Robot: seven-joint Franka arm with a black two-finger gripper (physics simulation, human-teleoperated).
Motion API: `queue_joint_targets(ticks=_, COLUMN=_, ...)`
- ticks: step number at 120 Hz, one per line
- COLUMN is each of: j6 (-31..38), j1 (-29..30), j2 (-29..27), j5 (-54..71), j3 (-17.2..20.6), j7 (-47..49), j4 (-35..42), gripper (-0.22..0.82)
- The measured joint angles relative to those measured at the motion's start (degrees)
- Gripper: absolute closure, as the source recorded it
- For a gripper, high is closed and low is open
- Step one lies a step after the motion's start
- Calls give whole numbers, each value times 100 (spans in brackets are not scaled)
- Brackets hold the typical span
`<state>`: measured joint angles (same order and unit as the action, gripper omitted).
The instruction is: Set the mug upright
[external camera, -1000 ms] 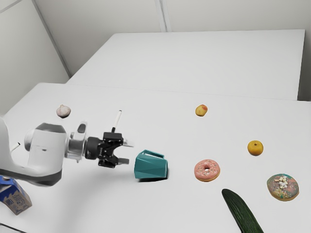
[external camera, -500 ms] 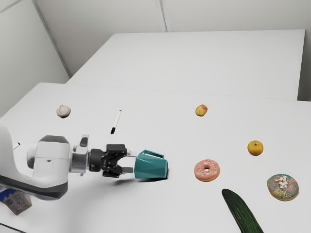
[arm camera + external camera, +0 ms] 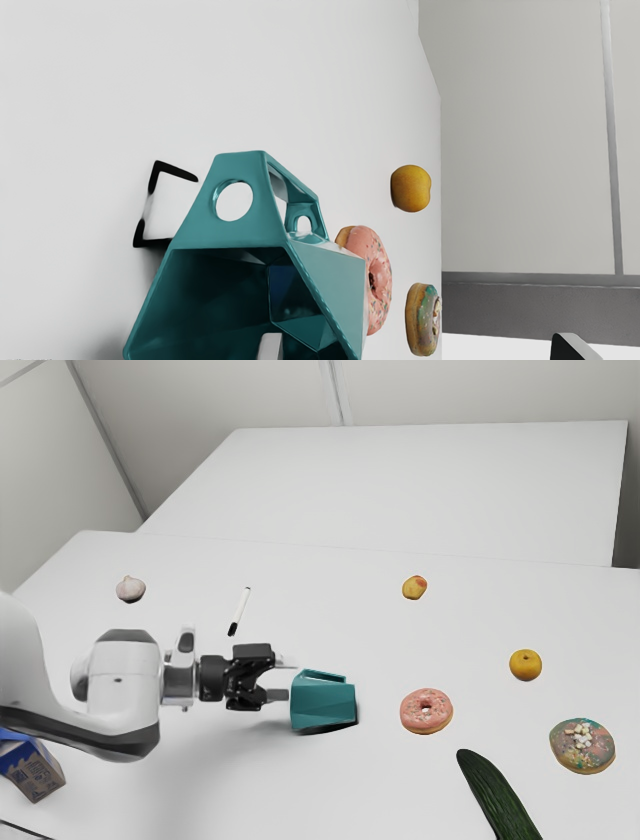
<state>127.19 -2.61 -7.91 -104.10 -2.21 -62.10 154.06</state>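
A teal mug [image 3: 323, 705] lies on its side on the white worktop [image 3: 330, 790], its mouth toward my end effector [image 3: 285, 678], whose fingers stand apart and hold nothing. In the wrist view one fingertip [image 3: 270, 347] overlaps the mug's mouth; whether it is inside or just in front, I cannot tell. The mug's interior is dark, its lower part cut off there and its base hidden. Beyond it, the pink donut [image 3: 426, 711] is partly covered in that view, though the exterior view shows a strip of worktop between the two. A dark angular mark [image 3: 153, 180] beside the handle [image 3: 235, 167] is hard to identify. To the exterior view's right of the mug, the cucumber [image 3: 495, 795] runs out of frame; to its left, my arm and the picture's edge crop a carton [image 3: 35, 773]. Open worktop stretches from the mug toward the pen [image 3: 243, 603], with the far edge [image 3: 330, 548] well beyond.
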Motion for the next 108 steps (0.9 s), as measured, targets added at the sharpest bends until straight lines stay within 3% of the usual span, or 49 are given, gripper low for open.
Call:
queue_joint_targets(ticks=65, j6=160, j1=-91, j2=458, j5=-490, j3=348, j7=19, j4=-260, gripper=4)
queue_joint_targets(ticks=75, j6=223, j1=-126, j2=457, j5=-521, j3=402, j7=47, j4=-260, gripper=17)
queue_joint_targets(ticks=92, j6=325, j1=-147, j2=439, j5=-573, j3=454, j7=111, j4=-260, gripper=49)
queue_joint_targets(ticks=108, j6=405, j1=-140, j2=413, j5=-599, j3=466, j7=171, j4=-260, gripper=65)
